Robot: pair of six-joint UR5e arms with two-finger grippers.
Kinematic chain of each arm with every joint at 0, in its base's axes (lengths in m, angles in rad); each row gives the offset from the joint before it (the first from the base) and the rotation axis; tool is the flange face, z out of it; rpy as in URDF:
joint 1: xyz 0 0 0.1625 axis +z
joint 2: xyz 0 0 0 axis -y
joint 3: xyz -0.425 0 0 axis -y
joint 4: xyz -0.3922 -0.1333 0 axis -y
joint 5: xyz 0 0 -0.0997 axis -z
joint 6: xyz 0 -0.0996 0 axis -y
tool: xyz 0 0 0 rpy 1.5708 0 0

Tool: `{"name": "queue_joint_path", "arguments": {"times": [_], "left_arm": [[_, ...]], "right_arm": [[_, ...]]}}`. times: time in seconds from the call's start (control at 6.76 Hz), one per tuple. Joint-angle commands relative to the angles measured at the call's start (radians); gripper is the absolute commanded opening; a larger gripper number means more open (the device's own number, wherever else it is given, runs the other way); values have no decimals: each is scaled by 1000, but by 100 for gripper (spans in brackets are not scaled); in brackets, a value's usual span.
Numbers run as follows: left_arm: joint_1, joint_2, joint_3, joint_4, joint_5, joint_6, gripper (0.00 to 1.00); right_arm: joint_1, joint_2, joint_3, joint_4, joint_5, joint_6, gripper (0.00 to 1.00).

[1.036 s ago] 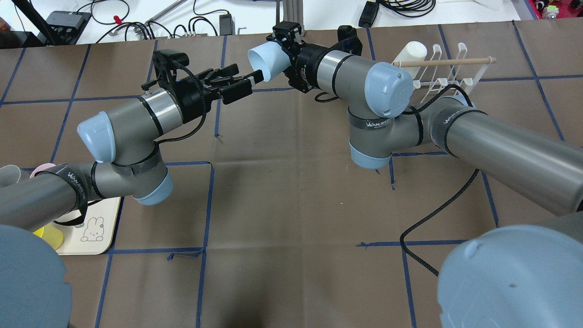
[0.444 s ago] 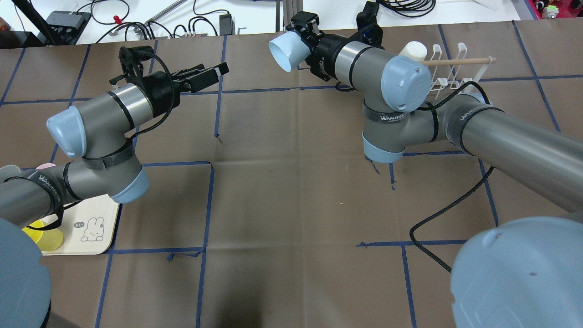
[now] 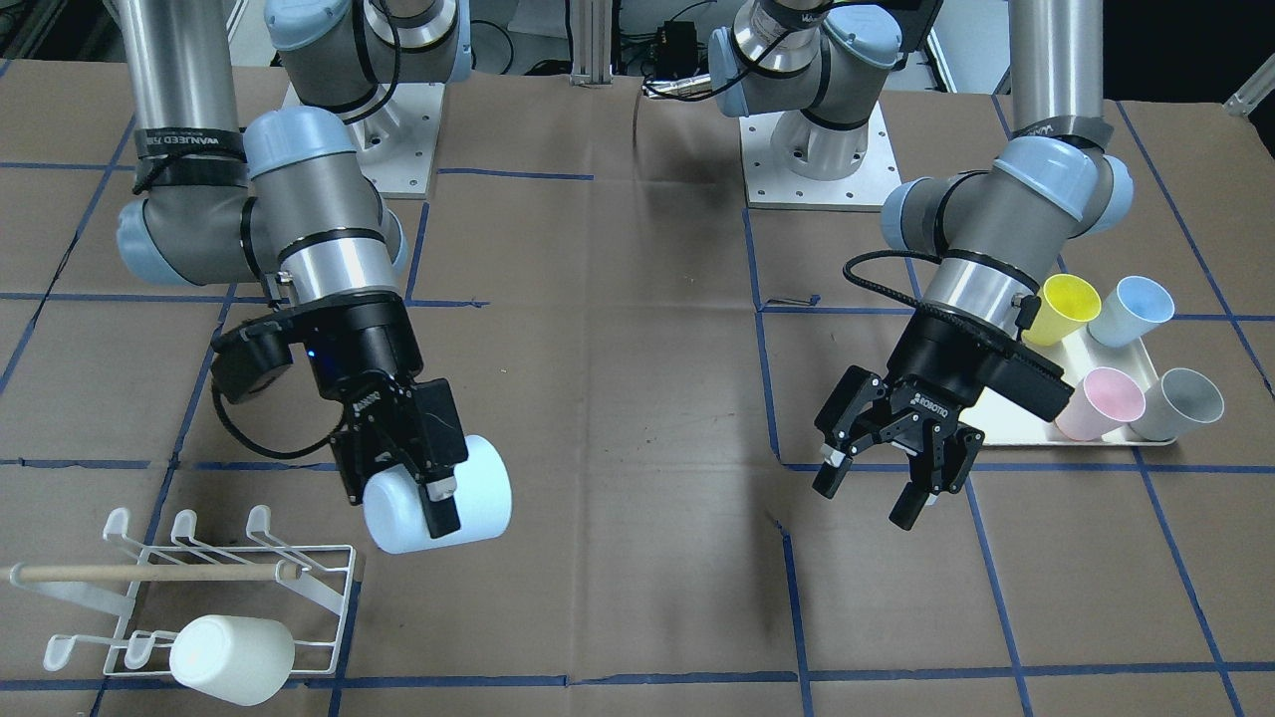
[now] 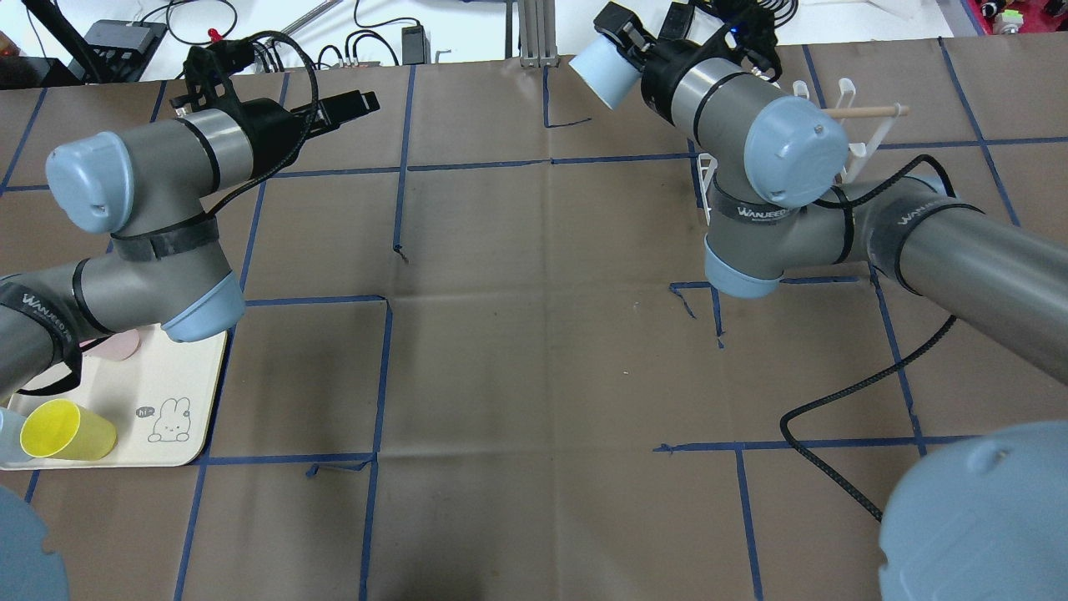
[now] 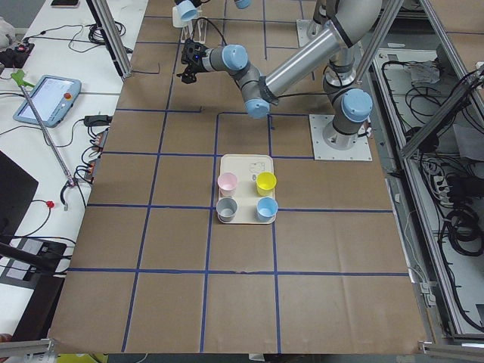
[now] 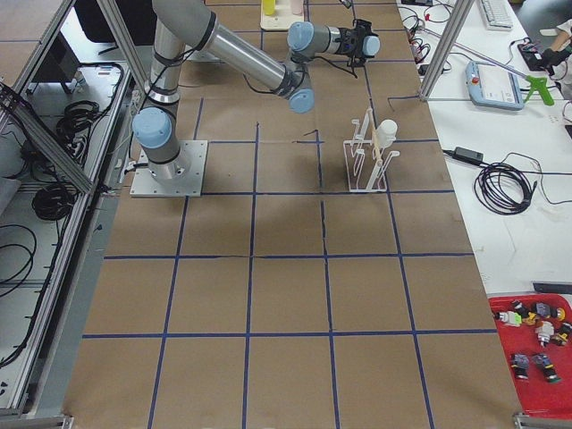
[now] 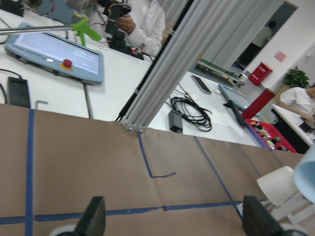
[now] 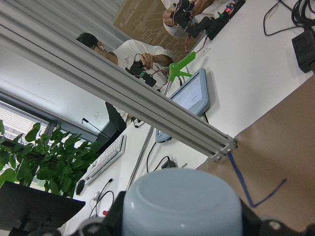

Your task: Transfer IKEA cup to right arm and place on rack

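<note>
My right gripper (image 3: 430,495) is shut on a pale blue IKEA cup (image 3: 483,498) and holds it on its side above the table, just up and right of the white wire rack (image 3: 319,583). From overhead the right gripper (image 4: 624,52) and the cup (image 4: 599,73) sit at the far edge, and the arm hides most of the rack (image 4: 859,146). The right wrist view shows the cup's base (image 8: 182,209). My left gripper (image 3: 882,485) is open and empty, far from the cup; it also shows overhead (image 4: 349,103) and in the left wrist view (image 7: 175,219).
A white cup (image 3: 234,659) lies on the rack's near prongs, and a wooden dowel (image 3: 149,573) spans the rack. A cream tray (image 3: 1006,430) holds yellow, blue, pink and grey cups beside my left gripper. A black cable (image 4: 843,392) trails over the table.
The arms have parted. My left gripper drew back to the left, away from the cup. My right arm carried the cup right, toward the rack.
</note>
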Motion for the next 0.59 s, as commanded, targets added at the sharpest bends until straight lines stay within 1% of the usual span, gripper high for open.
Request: {"name": "queue_joint_path", "arguments": {"times": [0.0, 0.15, 0.3, 0.44], "left_arm": [[-89, 30, 162, -380, 250, 0, 97], [-139, 50, 277, -632, 358, 0, 97], [-159, 60, 373, -866, 421, 0, 98], [-163, 76, 438, -1094, 436, -2, 98]], "right_arm": [[-124, -49, 65, -99, -11, -280, 30], [-175, -49, 68, -126, 1, -444, 30], [-232, -46, 80, -130, 4, -591, 31], [-282, -42, 84, -130, 4, -675, 30]]}}
